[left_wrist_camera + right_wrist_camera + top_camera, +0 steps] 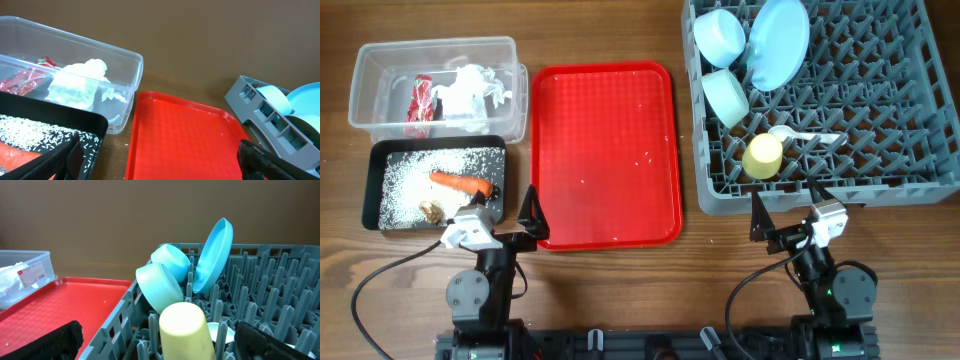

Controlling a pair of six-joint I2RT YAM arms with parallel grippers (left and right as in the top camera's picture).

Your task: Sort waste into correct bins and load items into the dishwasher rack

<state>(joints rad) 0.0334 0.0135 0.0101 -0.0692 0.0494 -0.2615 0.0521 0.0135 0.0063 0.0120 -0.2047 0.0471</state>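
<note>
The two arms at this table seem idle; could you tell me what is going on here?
A sorting job that looks done. The left claw and right claw are both open and empty at the near edge of the table. The wrapper and tissue lie in the clear tub; the rice, carrot and brown lump are in the black tub. The plate, two bowls, cup and spoon sit in the rack. The red tray holds only a few stray grains.
</note>
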